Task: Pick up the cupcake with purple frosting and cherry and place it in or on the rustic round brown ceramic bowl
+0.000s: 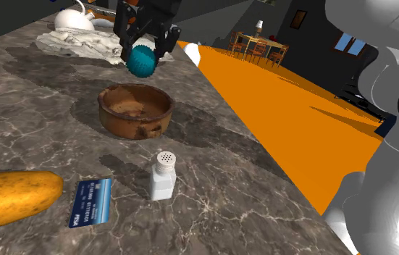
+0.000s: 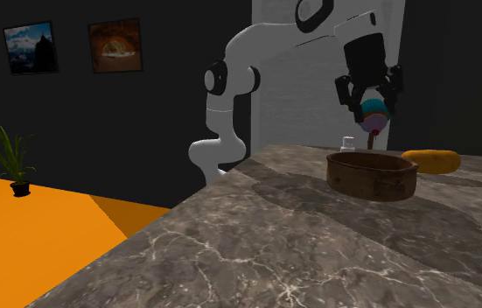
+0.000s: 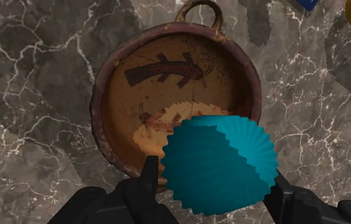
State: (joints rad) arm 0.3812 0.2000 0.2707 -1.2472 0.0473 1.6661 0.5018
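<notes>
Dark marbled bench (image 1: 38, 116) carries a white shaker (image 1: 164, 174), a blue card (image 1: 90, 201) and a fat yellow-orange veggie (image 1: 13, 197), all well apart from the pincer (image 1: 145, 52), out toward the stand. A crumpled white cloth (image 1: 82, 42) and a white teapot (image 1: 73, 18) sit well beyond the pincer, on the shoulder view's left of it.

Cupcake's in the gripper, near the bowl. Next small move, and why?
Probably nudge the gripper sideways toward the loop handle of the bowl before lowering. It is shut on the cupcake, which hangs well above the bowl. In the wrist view the cupcake covers the rim on the side away from the handle, not the middle. Released here, it could catch the rim.
</notes>
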